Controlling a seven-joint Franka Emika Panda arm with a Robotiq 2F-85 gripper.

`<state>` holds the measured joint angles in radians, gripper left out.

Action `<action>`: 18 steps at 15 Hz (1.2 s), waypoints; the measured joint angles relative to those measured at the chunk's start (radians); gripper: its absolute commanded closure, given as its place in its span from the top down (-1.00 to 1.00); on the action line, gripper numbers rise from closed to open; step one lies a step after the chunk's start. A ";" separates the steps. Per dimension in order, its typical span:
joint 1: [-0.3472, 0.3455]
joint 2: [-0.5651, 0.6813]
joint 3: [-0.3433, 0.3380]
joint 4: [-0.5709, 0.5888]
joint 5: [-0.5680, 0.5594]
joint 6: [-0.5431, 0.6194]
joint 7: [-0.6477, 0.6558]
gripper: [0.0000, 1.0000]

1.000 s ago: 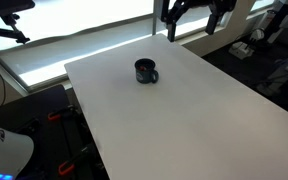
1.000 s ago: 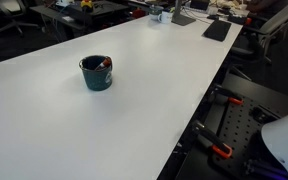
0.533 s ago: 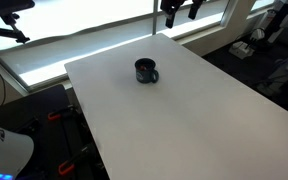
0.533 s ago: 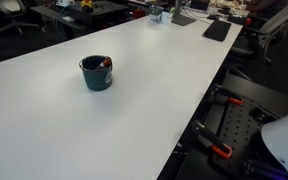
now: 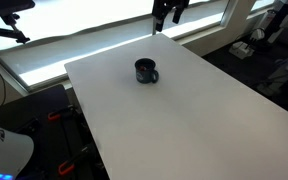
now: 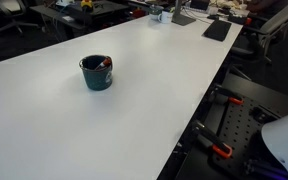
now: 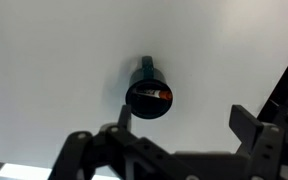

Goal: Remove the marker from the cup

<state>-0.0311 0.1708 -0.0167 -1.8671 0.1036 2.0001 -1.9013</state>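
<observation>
On the bench (image 5: 184, 120) the cup (image 5: 146, 71) is standing upright, with the marker (image 7: 158, 95) resting inside it (nothing lifted out yet). Farther back, the pincer (image 5: 168, 14) is hanging high, wide open and gripping nothing, so the reach, grasp and lift are all waiting.

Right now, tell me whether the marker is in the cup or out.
In. The marker lies inside the upright cup, reddish against its dark interior.

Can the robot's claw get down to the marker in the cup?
Probably yes. The gripper hangs open high over the table, and nothing stands between it and the cup. The marker shows in the cup's open top, so a straight drop looks free.
</observation>
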 measured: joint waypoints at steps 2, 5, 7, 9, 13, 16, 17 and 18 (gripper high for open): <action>-0.004 0.001 0.001 -0.001 0.000 0.000 0.000 1.00; -0.016 0.017 0.007 0.008 0.014 -0.004 -0.053 1.00; -0.019 0.050 0.013 0.040 0.038 -0.029 -0.121 1.00; -0.023 0.101 0.030 0.092 0.059 -0.083 -0.179 1.00; -0.027 0.226 0.063 0.201 0.068 -0.212 -0.241 1.00; -0.028 0.316 0.075 0.263 0.067 -0.296 -0.264 1.00; -0.028 0.340 0.076 0.277 0.064 -0.316 -0.267 1.00; -0.028 0.359 0.077 0.287 0.061 -0.327 -0.267 1.00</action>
<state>-0.0593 0.5296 0.0598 -1.5800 0.1651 1.6731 -2.1684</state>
